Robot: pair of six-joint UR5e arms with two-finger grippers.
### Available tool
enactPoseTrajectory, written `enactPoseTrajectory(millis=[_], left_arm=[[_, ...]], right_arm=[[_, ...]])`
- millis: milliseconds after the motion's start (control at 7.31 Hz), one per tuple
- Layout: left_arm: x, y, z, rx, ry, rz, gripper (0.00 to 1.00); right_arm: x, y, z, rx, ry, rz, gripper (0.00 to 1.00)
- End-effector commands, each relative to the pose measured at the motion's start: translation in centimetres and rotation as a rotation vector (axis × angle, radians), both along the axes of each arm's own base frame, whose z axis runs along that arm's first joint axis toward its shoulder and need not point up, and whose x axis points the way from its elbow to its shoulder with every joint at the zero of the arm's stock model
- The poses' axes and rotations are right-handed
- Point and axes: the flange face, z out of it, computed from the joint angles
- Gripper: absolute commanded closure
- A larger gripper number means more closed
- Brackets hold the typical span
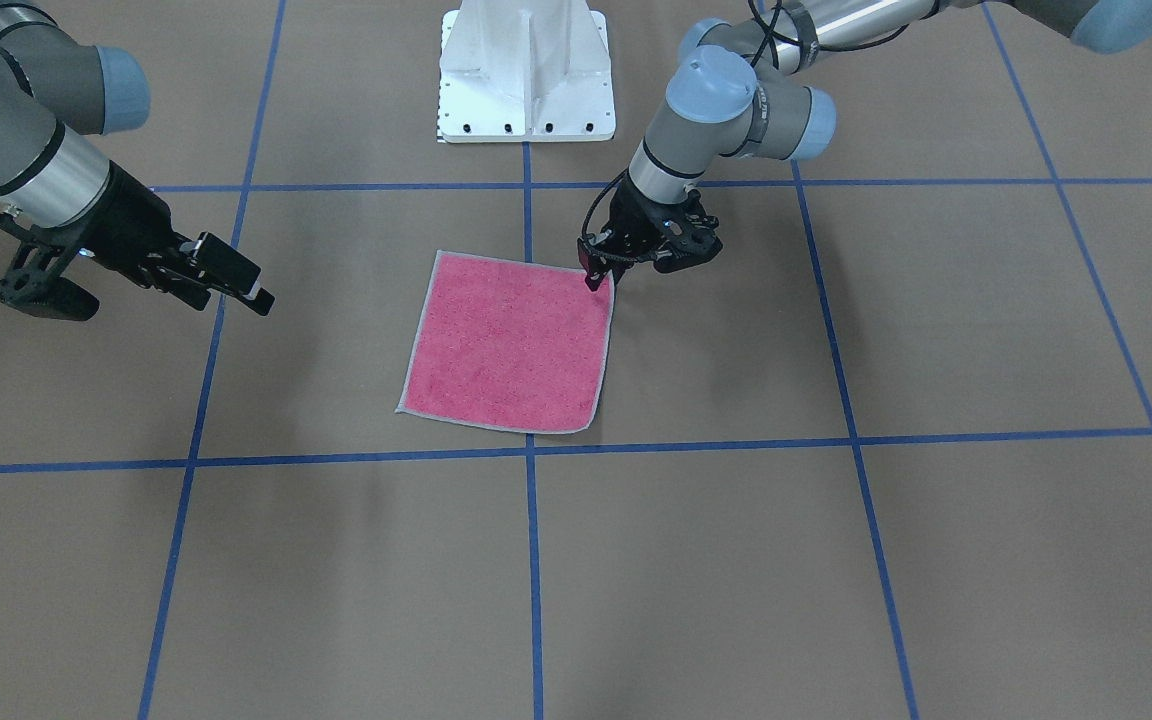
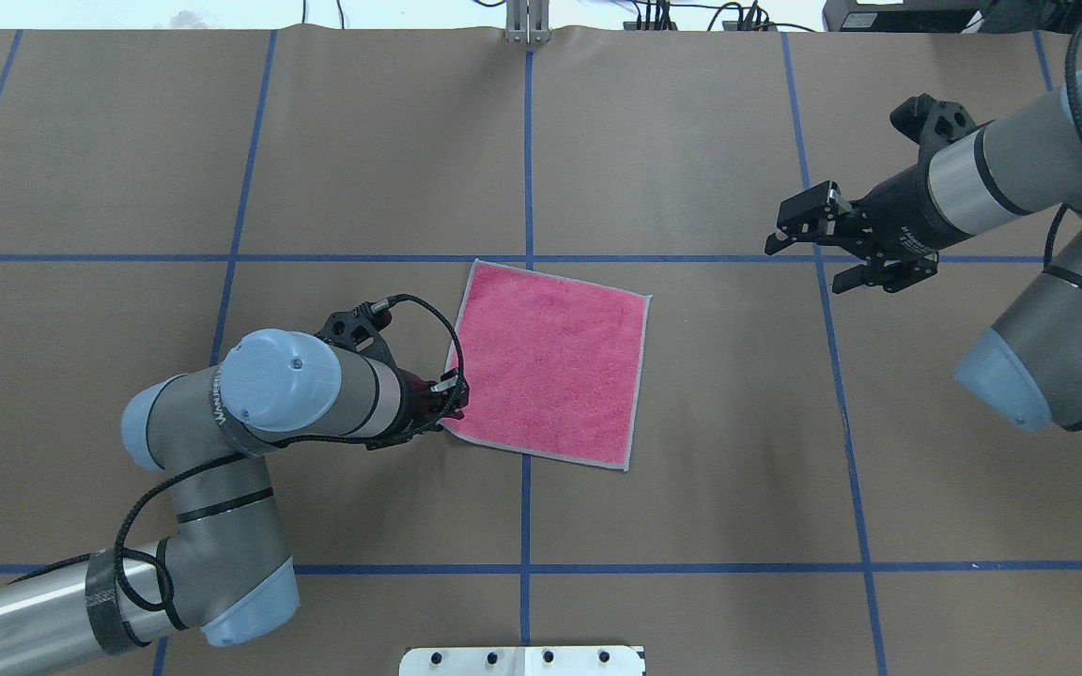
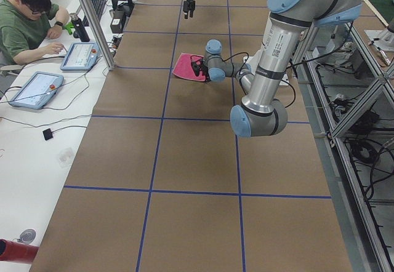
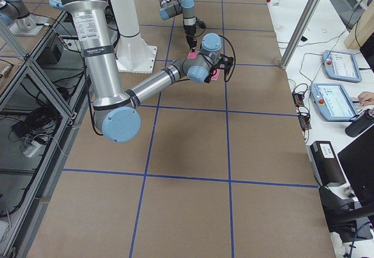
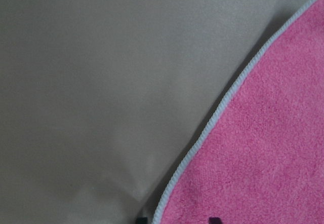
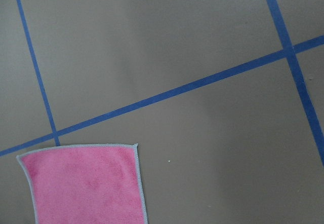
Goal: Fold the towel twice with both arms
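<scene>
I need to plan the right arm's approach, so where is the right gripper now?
In the overhead view the right gripper hangs at the right side, well clear of the towel, over a blue tape line; its fingers point towards the towel.

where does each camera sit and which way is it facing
Front-facing: across the table, facing the robot; small square pink-red terry towel, left gripper, right gripper.
Overhead: behind the robot, looking down; both arms.
Exterior left: table's end; left arm near.
Exterior right: opposite end; right arm near.
Left wrist: close above the towel's hem; fingertips only.
Right wrist: high above the brown table; no body.
All six share the towel.
</scene>
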Motion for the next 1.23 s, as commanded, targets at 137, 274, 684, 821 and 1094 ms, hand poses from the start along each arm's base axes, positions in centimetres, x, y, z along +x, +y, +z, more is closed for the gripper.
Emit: enactPoseTrajectory(millis=[137,274,684,821,1094], left_arm=[[0.0,0.1,-0.2,-0.008,0.007,-0.002,1.00],[-0.1,0.2,-0.4,-0.005,0.012,-0.001,1.00],[-0.1,0.2,-0.5,-0.004,0.015,0.002,1.00],[-0.2,0.2,-0.7,-0.004,0.018,0.003,1.00],[-0.1,0.2,-0.7,-0.004,0.018,0.003,1.00]], right_arm=[[-1.4,0.9,-0.2,0.004,-0.003,-0.029,0.01],[-3.3,2.3,-0.3,0.025,-0.009,-0.059,0.01],[-9.7,6.6,-0.8,0.074,0.006,-0.109,0.01],[-11.4,7.6,-1.7,0.031,-0.003,-0.092,0.01],[-16.4,10.2,-5.0,-0.062,-0.030,0.000,0.01]])
